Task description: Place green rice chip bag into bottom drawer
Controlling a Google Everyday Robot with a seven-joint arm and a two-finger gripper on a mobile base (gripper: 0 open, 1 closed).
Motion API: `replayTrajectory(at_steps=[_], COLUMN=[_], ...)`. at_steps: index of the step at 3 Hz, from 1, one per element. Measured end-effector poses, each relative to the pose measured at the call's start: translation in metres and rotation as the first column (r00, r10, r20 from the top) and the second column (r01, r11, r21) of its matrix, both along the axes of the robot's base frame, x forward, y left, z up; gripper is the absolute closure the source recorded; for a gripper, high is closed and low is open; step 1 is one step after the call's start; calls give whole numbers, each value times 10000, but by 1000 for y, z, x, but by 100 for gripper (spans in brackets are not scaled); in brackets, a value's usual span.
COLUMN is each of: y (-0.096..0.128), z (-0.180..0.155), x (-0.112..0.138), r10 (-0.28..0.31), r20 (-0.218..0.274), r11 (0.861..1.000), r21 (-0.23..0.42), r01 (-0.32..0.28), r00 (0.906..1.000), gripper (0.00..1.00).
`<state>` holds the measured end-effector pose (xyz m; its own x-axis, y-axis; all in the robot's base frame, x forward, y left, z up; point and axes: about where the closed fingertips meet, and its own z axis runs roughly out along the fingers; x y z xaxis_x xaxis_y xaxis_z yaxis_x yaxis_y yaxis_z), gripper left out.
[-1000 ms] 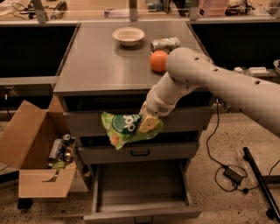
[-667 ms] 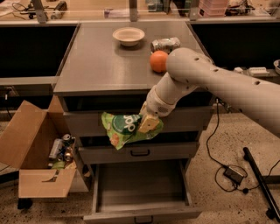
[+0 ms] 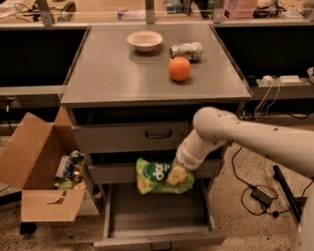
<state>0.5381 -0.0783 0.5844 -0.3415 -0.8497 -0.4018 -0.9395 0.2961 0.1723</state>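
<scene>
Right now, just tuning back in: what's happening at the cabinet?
The robot's arm reaches down in front of the cabinet. Its claw holds the green rice chip bag in the air above the open bottom drawer. The bag is not yet in the drawer. An orange, a crushed can and a bowl sit on the cabinet top.

A lab: cabinet (image 3: 117,73), cluttered workbenches (image 3: 93,13), floor cables (image 3: 260,196), robot jaws over the bottom drawer (image 3: 157,218).
</scene>
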Motion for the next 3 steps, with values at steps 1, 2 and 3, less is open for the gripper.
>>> replayTrajectory(at_steps=[1,2,3], y=[-23,-39,-37], z=[-65,-139,-162], x=[-19,-43,-56], r10=[-1042,-1776,-1770], r20=[-1021,-2316,-2755], r11=[9945,9841,9841], r21=[-206,-378,-385], r01=[1026,1736,1731], r00=[9893,9565,9449], gripper=[100,100,100])
